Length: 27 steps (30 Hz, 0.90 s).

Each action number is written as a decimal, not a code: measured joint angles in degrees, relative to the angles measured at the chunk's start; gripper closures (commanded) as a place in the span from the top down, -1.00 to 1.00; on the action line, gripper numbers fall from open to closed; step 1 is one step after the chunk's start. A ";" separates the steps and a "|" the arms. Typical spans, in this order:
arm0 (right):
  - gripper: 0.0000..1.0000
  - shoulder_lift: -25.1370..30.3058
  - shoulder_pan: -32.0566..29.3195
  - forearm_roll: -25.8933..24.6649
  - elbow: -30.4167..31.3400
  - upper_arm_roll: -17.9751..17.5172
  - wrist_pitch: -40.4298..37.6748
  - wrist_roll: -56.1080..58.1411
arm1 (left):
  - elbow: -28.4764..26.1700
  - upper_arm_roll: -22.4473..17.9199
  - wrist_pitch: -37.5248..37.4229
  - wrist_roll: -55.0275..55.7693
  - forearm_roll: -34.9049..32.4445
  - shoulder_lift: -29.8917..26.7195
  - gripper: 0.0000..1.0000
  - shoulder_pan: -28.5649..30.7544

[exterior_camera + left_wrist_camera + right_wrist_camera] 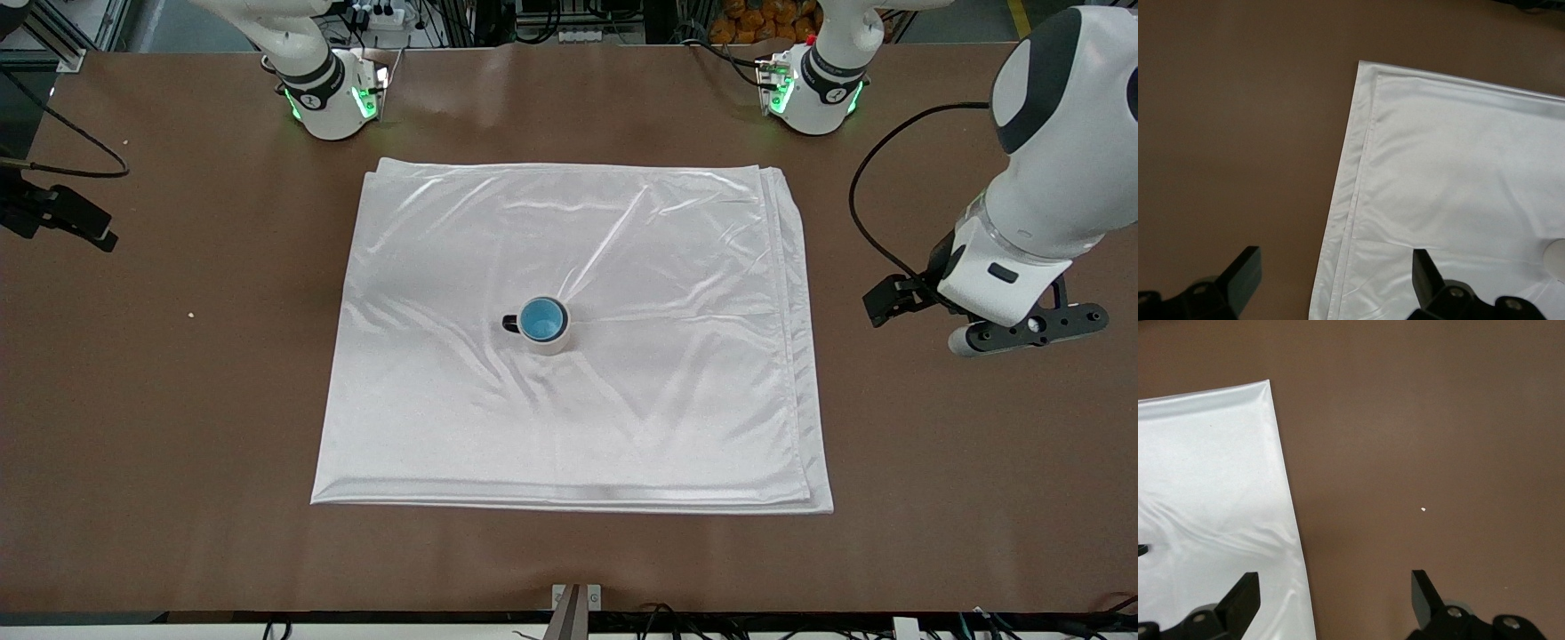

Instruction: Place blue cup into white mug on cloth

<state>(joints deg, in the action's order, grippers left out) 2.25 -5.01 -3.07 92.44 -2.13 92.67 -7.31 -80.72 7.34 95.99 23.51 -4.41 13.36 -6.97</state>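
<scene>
Since the blue cup (542, 318) already sits inside the white mug (546, 327) at the middle of the cloth (569, 418), little is left to do. The left claw (1331, 280) hangs wide open and empty over the cloth's edge at the frame's right; the right claw (1335, 600), equally spread and empty, hangs over the cloth's opposite edge. A careless sweep could snag the slippery cloth on the desk (178, 400) and topple the mug.
</scene>
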 measured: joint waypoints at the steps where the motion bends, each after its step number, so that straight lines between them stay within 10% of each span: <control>1: 1.00 -0.24 0.00 0.04 -0.22 -0.04 0.00 -0.02 | 0.00 0.00 -0.03 0.00 0.20 0.00 1.00 0.18; 27: 1.00 -1.03 0.00 1.86 -1.01 -0.26 -0.44 -0.44 | -0.02 0.34 -0.89 -0.37 0.92 -0.05 1.00 2.34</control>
<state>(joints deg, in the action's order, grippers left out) 1.22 -5.01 -1.21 91.44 -2.38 92.23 -7.75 -80.75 7.68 95.11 23.14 -3.50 13.31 -4.62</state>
